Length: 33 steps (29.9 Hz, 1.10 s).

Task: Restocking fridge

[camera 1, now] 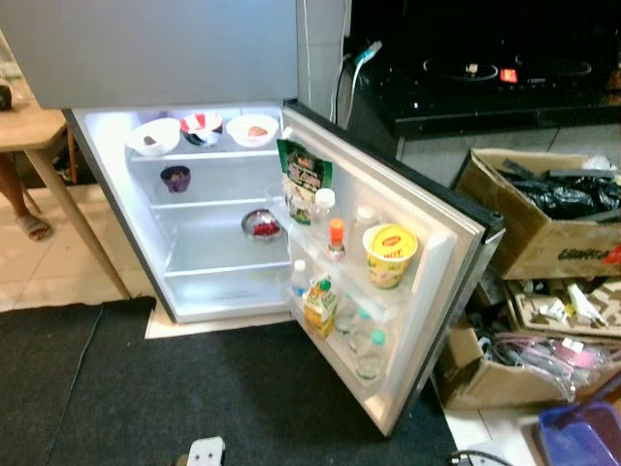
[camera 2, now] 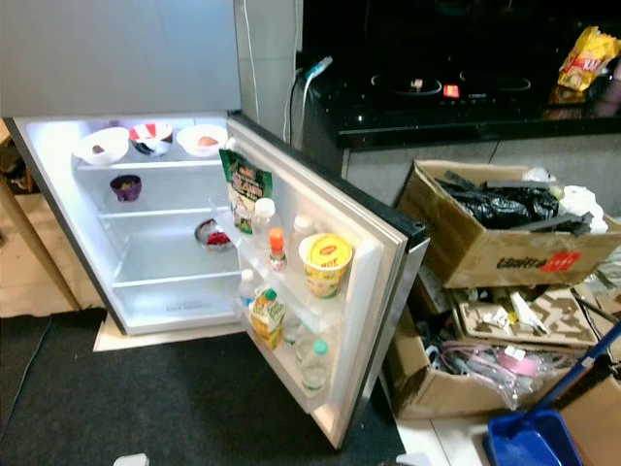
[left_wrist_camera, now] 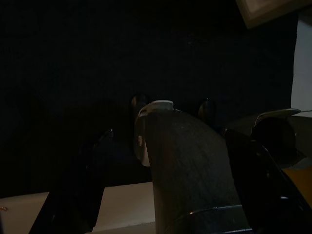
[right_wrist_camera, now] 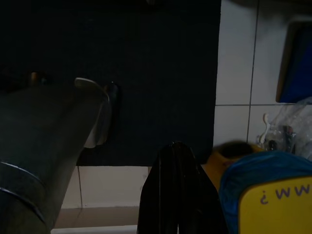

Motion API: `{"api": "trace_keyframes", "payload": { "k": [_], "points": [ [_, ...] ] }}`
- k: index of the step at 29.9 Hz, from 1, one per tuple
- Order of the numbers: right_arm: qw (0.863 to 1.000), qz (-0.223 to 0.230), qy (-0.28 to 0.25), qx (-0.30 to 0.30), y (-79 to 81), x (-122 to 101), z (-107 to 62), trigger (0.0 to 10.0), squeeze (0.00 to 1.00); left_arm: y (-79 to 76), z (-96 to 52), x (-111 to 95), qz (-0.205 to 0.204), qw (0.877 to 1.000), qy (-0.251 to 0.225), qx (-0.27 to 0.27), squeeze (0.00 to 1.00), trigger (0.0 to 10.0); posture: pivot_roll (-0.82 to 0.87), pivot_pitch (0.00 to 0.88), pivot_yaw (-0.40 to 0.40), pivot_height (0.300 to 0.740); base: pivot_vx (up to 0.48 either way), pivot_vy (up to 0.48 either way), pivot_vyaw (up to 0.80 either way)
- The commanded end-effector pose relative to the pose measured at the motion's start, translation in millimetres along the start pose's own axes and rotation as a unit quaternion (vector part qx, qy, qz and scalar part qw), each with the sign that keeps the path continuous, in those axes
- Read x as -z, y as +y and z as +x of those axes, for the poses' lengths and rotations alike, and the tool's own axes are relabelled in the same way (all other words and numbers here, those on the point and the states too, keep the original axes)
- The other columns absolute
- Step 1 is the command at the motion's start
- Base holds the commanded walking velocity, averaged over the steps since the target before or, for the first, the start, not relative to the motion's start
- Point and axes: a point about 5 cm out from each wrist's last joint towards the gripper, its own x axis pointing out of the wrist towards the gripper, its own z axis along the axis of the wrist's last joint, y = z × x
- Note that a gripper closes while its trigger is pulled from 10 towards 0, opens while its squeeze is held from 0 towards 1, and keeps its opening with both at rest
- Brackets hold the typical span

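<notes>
The fridge [camera 1: 223,282] stands open with its lit shelves facing me and its door [camera 1: 456,252] swung out to the right. The door racks hold a green bag [camera 1: 304,175], a yellow cup [camera 1: 389,254], a juice carton [camera 1: 319,306] and clear bottles [camera 1: 369,351]. On the inner shelves are white bowls [camera 1: 153,136], a purple cup [camera 1: 176,178] and a small metal bowl of red food [camera 1: 262,225]. My left gripper [left_wrist_camera: 168,195] hangs open over the dark mat. My right gripper [right_wrist_camera: 219,204] hangs low, with a blue and yellow packet [right_wrist_camera: 265,195] against its black finger [right_wrist_camera: 178,195].
A black mat [camera 1: 146,388] covers the floor before the fridge. Cardboard boxes [camera 1: 543,223] full of clutter crowd the right side, with a blue dustpan [camera 2: 529,442] near them. A wooden table leg [camera 1: 58,194] and a person's foot [camera 1: 29,223] are at the left. A black stove [camera 1: 485,78] sits behind.
</notes>
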Motion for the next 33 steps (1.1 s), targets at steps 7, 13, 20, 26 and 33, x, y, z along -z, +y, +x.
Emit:
{"api": "trace_keyframes", "payload": {
  "k": [7, 13, 20, 26, 33],
  "points": [
    [1.000, 0.017, -0.012, 0.009, -3.0, -7.6, 0.8, 10.0, 0.00, -0.7, -0.9, 5.8, 0.005, 1.000, 0.014, 0.007, 0.00, 10.0, -0.10, 0.016, -0.026, 0.740, 0.000, -0.401, 0.00],
    [0.999, 0.018, -0.038, 0.009, -11.1, -21.8, 0.7, 10.0, 0.00, 1.2, -1.3, 5.4, -0.004, 1.000, 0.010, 0.003, 0.00, 10.0, -0.10, 0.015, -0.026, 0.740, 0.000, -0.097, 0.00],
    [0.999, 0.012, -0.042, 0.003, -13.8, -24.4, 0.2, 10.0, 0.00, -0.2, -0.7, 4.7, -0.005, 1.000, 0.009, 0.002, 0.00, 10.0, -0.09, 0.012, -0.028, 0.740, 0.000, 0.000, 0.80],
    [0.999, 0.008, -0.040, 0.000, -9.6, -24.1, 1.0, 10.0, 0.00, -2.1, 0.1, 4.2, -0.002, 1.000, 0.010, 0.002, 0.00, 10.0, -0.09, 0.012, -0.028, 0.740, 0.000, 0.000, 0.80],
    [0.999, 0.012, -0.039, 0.005, -10.7, -23.0, 0.8, 10.0, 0.00, -0.6, -0.2, 3.7, -0.001, 1.000, 0.010, 0.000, 0.00, 10.0, -0.10, 0.007, -0.025, 0.740, 0.000, 0.000, 0.79]
  ]
}}
